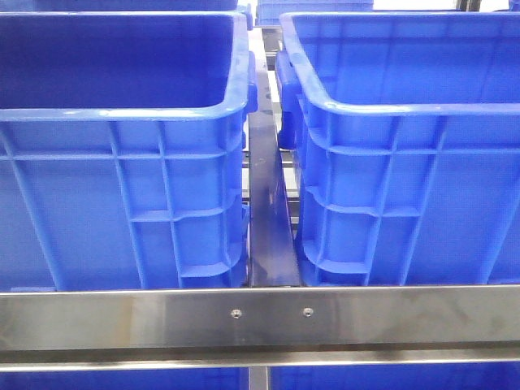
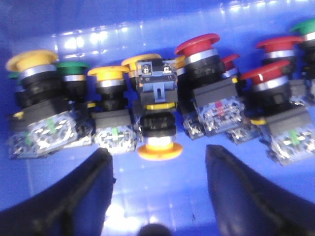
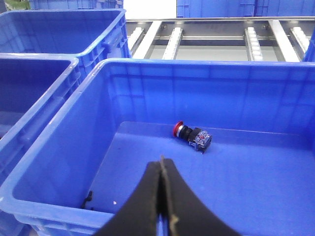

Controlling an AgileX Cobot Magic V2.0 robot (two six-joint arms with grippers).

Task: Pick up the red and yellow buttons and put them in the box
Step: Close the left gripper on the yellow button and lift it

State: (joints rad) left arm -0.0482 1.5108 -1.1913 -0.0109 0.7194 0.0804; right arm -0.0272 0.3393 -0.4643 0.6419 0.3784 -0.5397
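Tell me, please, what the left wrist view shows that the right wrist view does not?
Only the left wrist view shows a crowd of mushroom-head push buttons, yellow, red and green, one yellow button lying overturned, with the open left gripper above them. Only the right wrist view shows a single red push button on a bin floor, roller rails beyond, and the shut right gripper. Both show blue plastic bin interiors.

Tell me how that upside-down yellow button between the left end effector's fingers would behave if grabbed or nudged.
The yellow button rests on its rounded mushroom cap, so it would probably tip or roll when nudged. It looks rigid, hard plastic. The blocky body should grip better than the smooth cap. The left end effector is open.
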